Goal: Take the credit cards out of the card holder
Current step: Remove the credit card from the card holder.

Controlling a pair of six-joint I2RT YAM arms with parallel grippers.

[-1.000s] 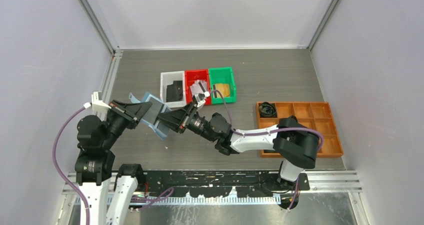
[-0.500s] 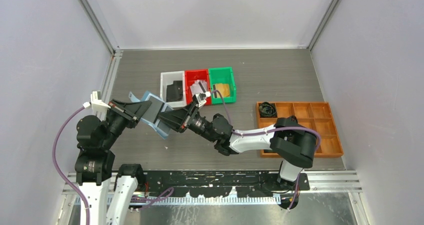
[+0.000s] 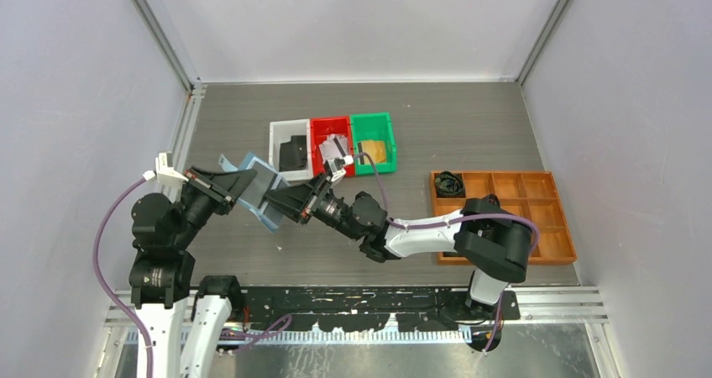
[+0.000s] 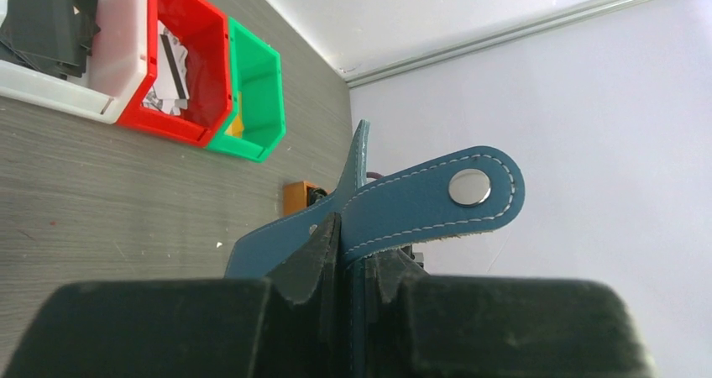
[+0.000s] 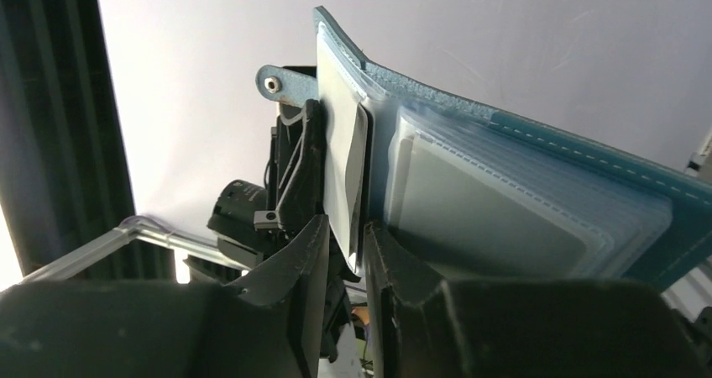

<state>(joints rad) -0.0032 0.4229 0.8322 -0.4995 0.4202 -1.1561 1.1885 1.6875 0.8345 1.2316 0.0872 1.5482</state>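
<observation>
The left gripper (image 4: 348,248) clamps the card holder (image 4: 420,197), the right gripper (image 5: 344,235) pinches 1 silver-grey card (image 5: 348,176); a binding sleeve (image 5: 332,67) could cause slip.

The left arm (image 3: 168,218) has shifted slightly rightward, carrying the clamped card holder (image 3: 267,216) with it. The right arm (image 3: 495,244) has drawn its elbow slightly left.

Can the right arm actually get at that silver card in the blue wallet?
Likely yes. The left gripper holds the card holder open in mid-air, and the right gripper appears to pinch the silver card by its exposed edge; nothing blocks it.
</observation>
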